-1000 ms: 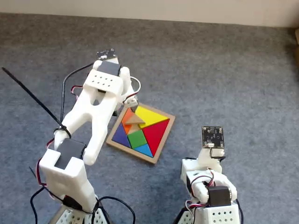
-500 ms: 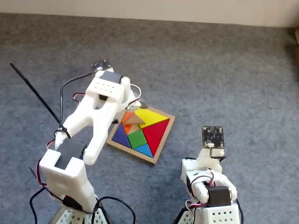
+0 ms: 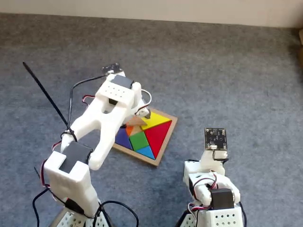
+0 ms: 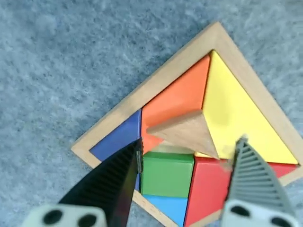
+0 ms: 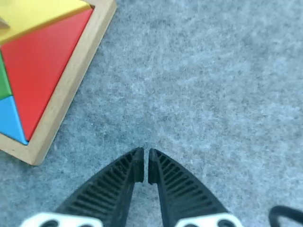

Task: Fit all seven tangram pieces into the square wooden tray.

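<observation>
The square wooden tray (image 3: 165,142) lies on the grey carpet (image 3: 227,71) in front of both arms. The left gripper (image 4: 189,151) hangs above the tray with its jaws spread wide and nothing clamped. The plain wooden triangle (image 4: 187,132) rests tilted on top of the orange piece (image 4: 177,97) and yellow piece (image 4: 236,113), not seated flat. The right gripper (image 5: 142,165) sits over bare carpet near a tray corner, jaws closed to a thin slit, empty.

White left arm (image 3: 102,118) and right arm (image 3: 210,189), black servos, red-black cables; left hand (image 4: 189,143) ribbed black-grey, right hand (image 5: 142,163) black.
</observation>
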{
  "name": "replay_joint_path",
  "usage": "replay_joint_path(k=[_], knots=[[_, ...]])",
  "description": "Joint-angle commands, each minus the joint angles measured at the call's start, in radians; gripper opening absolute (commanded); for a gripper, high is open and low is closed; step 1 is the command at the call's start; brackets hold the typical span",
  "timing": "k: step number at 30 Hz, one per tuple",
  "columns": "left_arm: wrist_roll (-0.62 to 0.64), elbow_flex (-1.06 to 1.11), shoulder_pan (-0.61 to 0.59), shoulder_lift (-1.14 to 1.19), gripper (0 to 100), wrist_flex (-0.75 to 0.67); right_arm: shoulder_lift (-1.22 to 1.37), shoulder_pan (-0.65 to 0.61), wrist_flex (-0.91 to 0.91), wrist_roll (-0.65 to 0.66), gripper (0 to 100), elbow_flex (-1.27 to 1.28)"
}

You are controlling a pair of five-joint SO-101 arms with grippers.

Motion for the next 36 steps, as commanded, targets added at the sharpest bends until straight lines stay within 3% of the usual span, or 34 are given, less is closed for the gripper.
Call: replay_joint_path(k=[1, 29, 36], knots=[[0.009, -0.005, 0.010, 0.058, 29, -0.058, -0.018, 0.012, 0.005, -0.006, 3.4, 0.134], [0.005, -0.044, -0.010, 0.053, 28, -0.009, -0.018, 0.012, 0.005, -0.006, 3.4, 0.134], [0.006, -0.107, -0.010, 0.051, 28, 0.069, -0.018, 0.012, 0.005, -0.006, 3.4, 0.134]])
